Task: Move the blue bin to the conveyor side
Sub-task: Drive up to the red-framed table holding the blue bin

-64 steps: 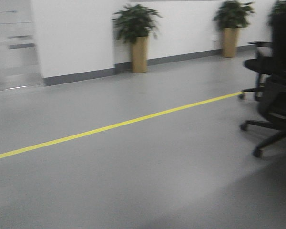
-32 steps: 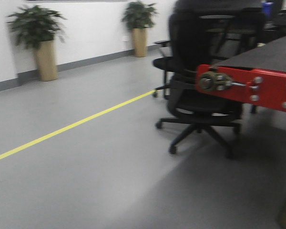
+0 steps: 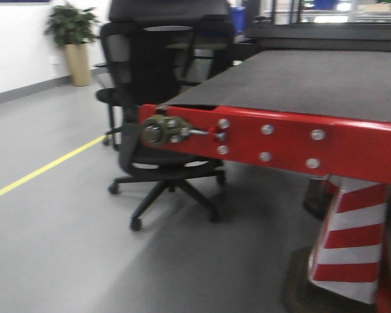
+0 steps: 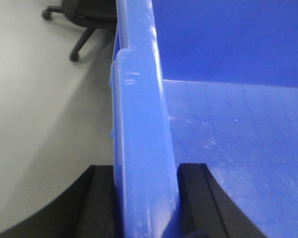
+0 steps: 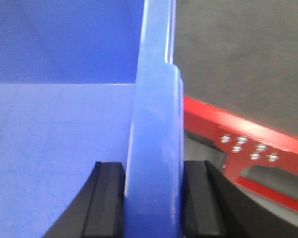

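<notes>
The blue bin [image 4: 139, 124] hangs between the two arms of a mobile robot as its base faces the conveyor [image 3: 300, 78]. The bin is clear of the floor and not yet on the belt.

The left arm's fingers [image 4: 102, 198] are shut on the bin's left wall, one black pad outside and one inside, touching the plastic. The right arm's fingers [image 5: 107, 198] clamp the opposite wall of the bin [image 5: 154, 148] in the same way. Each wall runs straight ahead from its pads, so the crate sits square between the two grips.

What the next move seems to turn on shows in the right wrist view. The conveyor's red frame edge [image 5: 238, 134] lies just outside the right wall, with the dark belt [image 5: 238, 49] beyond it. The conveyor is therefore on the right arm's side, and that arm is the nearer one. The left wrist view shows only grey floor and the legs of an office chair [image 4: 77, 20] beyond the left wall.

In the front view the red frame [image 3: 280, 140] fills the right half, with a black office chair [image 3: 163, 98] close against its corner and a red-and-white striped post [image 3: 348, 241] beneath. Any approach would likely have to favour the right. Whether the bin's underside rides higher than the belt cannot be told from these pictures.
</notes>
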`<move>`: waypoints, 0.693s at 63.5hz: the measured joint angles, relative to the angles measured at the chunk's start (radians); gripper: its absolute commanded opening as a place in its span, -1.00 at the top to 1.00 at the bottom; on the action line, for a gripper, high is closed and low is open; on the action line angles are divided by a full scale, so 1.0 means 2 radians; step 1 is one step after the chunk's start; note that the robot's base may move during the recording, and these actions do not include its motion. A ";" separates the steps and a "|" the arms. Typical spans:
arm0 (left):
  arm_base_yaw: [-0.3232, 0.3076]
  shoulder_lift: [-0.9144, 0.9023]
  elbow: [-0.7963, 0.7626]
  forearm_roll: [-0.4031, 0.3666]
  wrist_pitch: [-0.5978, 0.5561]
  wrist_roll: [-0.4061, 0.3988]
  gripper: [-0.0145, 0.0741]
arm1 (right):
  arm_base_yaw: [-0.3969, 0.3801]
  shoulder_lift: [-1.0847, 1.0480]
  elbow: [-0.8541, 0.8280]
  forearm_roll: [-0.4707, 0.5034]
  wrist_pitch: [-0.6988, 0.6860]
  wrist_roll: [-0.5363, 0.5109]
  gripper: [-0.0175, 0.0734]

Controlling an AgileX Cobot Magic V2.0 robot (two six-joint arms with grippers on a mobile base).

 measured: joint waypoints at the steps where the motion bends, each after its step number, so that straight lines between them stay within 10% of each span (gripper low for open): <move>1: 0.000 0.000 0.000 0.000 0.000 0.000 0.71 | 0.000 0.000 0.000 0.000 0.000 0.000 0.79; 44: 0.000 0.000 0.000 0.000 0.000 0.000 0.71 | 0.000 0.000 0.000 0.000 0.000 0.001 0.79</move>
